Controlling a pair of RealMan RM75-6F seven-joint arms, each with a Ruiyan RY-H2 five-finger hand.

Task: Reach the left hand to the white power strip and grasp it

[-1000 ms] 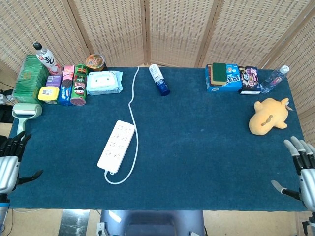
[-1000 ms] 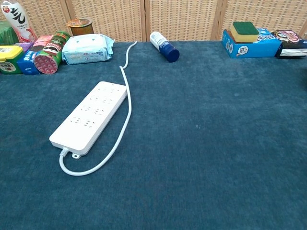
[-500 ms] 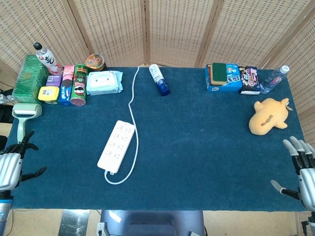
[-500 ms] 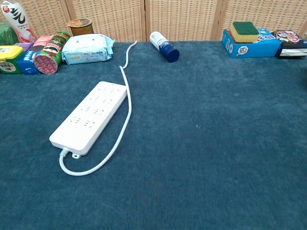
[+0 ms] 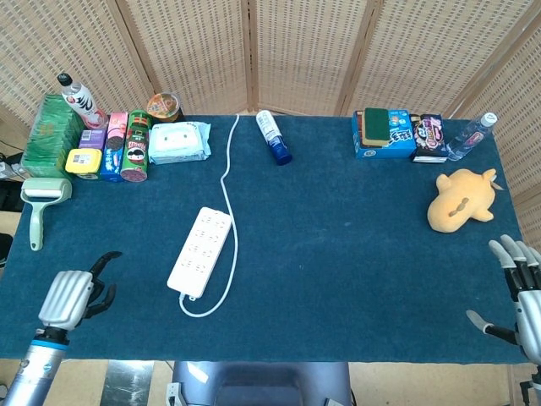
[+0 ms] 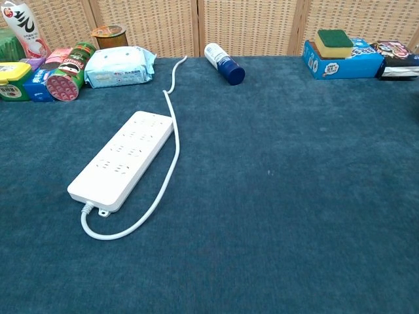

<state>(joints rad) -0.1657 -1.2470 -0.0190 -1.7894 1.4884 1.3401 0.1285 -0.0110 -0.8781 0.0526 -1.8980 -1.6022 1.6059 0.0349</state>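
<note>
White power strip (image 5: 200, 251) flat on the blue counter (image 5: 355, 279), left of centre, long axis running diagonally from near left to far right; white cable (image 5: 226, 169) leaving its near end, looping on the cloth and trailing up past its right side to the far edge; same strip (image 6: 124, 159) and cable (image 6: 169, 98) plain in the chest view, untouched. Left robot hand (image 5: 78, 293) over the near-left corner of the counter, well apart from the strip, fingers loosely curled and spread, holding nothing; seen only in the head view. Right robot hand (image 5: 520, 292) at the near-right edge, fingers apart and extended, thumb out to the side, nothing in its grasp. Green lint roller (image 5: 42, 205) lying at the left edge, beyond the left robot hand. Along the far left, a cluster of snack cans and boxes (image 5: 114, 145) with a pack of wet wipes (image 5: 179, 141) just beside; blue-capped bottle (image 5: 273, 137) lying on its side near the far centre. Far right, a blue box (image 5: 385, 134) with a sponge on top, a water bottle (image 5: 470, 136) standing upright, and a yellow plush toy (image 5: 459, 200) nearer.
</note>
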